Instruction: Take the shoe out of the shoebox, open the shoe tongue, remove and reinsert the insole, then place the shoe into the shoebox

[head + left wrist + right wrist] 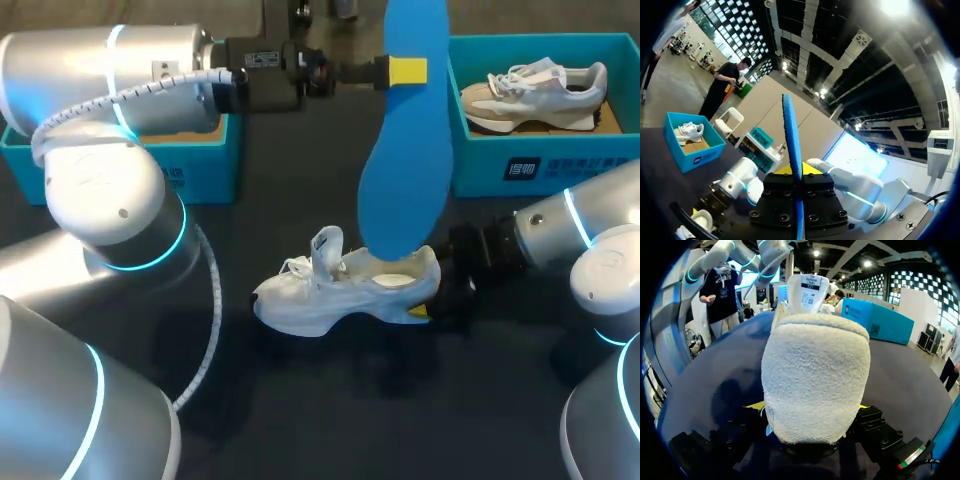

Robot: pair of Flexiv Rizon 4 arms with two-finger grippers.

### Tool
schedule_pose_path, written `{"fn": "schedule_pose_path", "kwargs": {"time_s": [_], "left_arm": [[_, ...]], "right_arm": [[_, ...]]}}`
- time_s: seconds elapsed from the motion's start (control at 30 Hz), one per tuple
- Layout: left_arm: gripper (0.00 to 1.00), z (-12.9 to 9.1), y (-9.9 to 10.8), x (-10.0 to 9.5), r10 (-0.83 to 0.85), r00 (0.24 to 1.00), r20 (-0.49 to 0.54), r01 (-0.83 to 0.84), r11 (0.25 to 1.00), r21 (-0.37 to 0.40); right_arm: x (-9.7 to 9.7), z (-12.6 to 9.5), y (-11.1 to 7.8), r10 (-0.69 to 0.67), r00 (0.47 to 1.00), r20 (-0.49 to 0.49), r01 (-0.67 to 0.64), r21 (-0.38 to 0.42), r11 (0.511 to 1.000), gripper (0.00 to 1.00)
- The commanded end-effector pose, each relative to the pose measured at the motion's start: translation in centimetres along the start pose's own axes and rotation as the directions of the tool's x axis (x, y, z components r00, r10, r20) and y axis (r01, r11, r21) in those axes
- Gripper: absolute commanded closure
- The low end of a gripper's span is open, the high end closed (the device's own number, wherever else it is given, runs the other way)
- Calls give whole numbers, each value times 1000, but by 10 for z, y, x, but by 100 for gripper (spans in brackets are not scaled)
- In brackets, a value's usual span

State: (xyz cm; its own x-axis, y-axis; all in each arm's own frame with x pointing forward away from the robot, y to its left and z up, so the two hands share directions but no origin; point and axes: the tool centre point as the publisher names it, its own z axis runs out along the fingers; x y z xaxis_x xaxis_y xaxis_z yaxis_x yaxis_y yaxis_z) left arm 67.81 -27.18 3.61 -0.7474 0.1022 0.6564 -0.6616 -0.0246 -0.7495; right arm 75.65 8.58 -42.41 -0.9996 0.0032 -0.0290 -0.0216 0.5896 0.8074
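A blue insole (405,150) hangs upright over the table, and my left gripper (405,70) is shut on its upper end. In the left wrist view the insole (792,145) shows edge-on between the fingers. Its wide lower end is still high above the white shoe (345,290). The shoe stands on the dark table with its tongue (809,290) pulled up. My right gripper (425,300) is shut on the shoe's heel (815,380), one finger on each side.
A teal shoebox (545,165) at the back right holds a beige shoe (535,95). A second teal box (150,160) stands at the back left, partly behind my left arm. Bare dark tabletop (330,400) lies in front of the shoe.
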Motion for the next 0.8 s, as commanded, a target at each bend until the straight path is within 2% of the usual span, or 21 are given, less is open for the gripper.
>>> {"fn": "schedule_pose_path", "kwargs": {"time_s": [0.03, 0.8], "left_arm": [[100, 3, 7, 6, -23, 998, -50, 28, 995, 98], [100, 3, 8, 10, -37, 999, -36, 41, 993, 112]], "right_arm": [[0, 6, -1, 0, 1000, -1, 0, 3, 1000, 100], [0, 6, -1, 0, 1000, -1, 0, 3, 1000, 100]]}}
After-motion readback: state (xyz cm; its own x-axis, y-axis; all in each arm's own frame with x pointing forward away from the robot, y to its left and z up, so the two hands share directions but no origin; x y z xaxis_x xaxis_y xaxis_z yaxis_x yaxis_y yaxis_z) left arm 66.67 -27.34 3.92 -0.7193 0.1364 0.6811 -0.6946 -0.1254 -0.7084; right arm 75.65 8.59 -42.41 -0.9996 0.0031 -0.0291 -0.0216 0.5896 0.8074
